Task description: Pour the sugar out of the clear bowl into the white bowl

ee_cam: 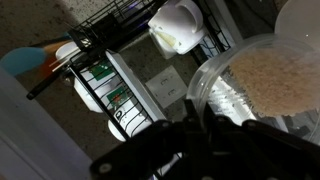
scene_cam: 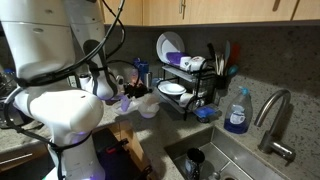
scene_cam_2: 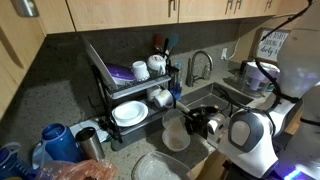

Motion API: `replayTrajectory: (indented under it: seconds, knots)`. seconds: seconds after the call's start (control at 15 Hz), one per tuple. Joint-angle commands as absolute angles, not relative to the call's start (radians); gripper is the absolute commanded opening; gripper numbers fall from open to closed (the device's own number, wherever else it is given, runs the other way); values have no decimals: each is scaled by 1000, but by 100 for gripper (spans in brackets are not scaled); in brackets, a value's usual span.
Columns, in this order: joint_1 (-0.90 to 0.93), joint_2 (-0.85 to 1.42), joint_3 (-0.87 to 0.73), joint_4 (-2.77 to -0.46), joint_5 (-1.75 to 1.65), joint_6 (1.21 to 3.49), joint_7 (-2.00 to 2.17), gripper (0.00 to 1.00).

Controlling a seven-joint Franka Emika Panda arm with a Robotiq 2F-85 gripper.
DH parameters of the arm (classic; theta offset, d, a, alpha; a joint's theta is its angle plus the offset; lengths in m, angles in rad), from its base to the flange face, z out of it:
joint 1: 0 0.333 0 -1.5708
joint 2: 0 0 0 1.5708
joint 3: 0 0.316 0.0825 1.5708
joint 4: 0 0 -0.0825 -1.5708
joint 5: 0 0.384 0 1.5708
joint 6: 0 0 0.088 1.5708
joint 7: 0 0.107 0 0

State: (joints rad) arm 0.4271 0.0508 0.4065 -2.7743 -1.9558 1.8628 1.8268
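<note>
**Clear bowl held aloft beside the sink, sugar still inside**

The white robot arm (scene_cam: pixel 60 110) fills the near side in both exterior views (scene_cam_2: pixel 255 135), bent over the speckled stone desk (scene_cam: pixel 300 135). A steel sink (scene_cam: pixel 235 160) is set into the desk, with a curved faucet (scene_cam_2: pixel 198 65) behind it and a blue soap bottle (scene_cam: pixel 237 112) just beside the faucet.

A black wire dish rack (scene_cam_2: pixel 125 90) stands against the back wall next to the sink. It holds white dishes (scene_cam_2: pixel 130 113) on its lower tier and cups above. In the wrist view the rack (ee_cam: pixel 110 60) lies beyond the bowl, with white cups in it.

A clear plastic tub (scene_cam_2: pixel 160 168) lies on the desk in front of the rack.

The dark hand (scene_cam_2: pixel 203 123) is clamped on the clear bowl (scene_cam_2: pixel 175 133), its fingers (ee_cam: pixel 200 130) together on the rim's near side. The bowl hangs off the desk, between the rack and the sink and above the far edge of the tub. In an exterior view it shows as a pale see-through shape (scene_cam: pixel 148 107) in front of the rack.

The sugar is a pale grainy patch inside the clear bowl, seen best from the wrist.

A white curved edge (ee_cam: pixel 305 20) cuts the wrist view's upper right corner. I cannot tell whether it is the white bowl.
</note>
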Motion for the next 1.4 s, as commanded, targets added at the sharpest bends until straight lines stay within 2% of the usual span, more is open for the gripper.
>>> replayTrajectory:
  seconds: [0.0, 1.33]
  knots:
    - [423, 61, 418, -2774, -1948, 1823, 1813, 2]
    - [422, 104, 423, -2774, -1938, 1732, 1817, 2]
